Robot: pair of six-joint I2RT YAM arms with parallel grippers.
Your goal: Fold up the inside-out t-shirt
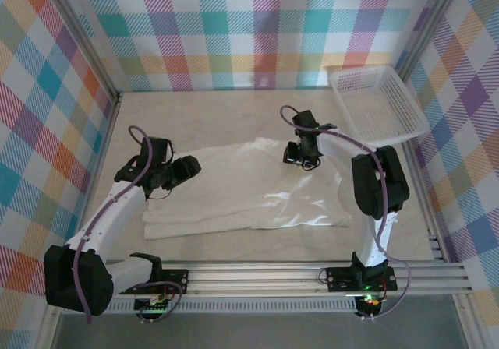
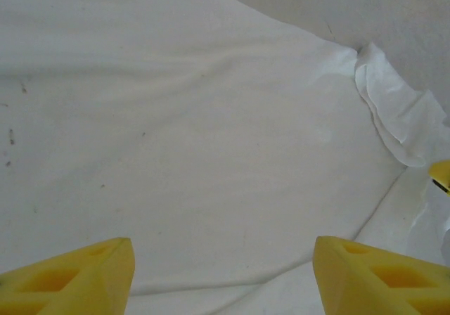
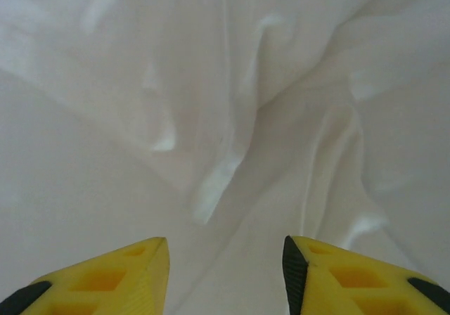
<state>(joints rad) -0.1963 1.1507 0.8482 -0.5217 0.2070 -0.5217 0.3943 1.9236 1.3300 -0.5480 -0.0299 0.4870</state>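
Your yellow-tipped left gripper [image 2: 221,248] stood wide open and held nothing. The plain white, thin soft-fabric short-sleeved t-shirt [image 1: 242,193] lay smooth under and ahead of those jaws, with its ruffled edge ahead and to their right. Your right gripper [image 3: 223,245] was parted more narrowly and was also empty, with a ridge of creased cloth running ahead between its jaws. The shirt lay flat on the pale beige table top [image 1: 195,115], part-folded by the look of it. Your right jaws probably hovered low over it so you could pick up the next edge to fold.
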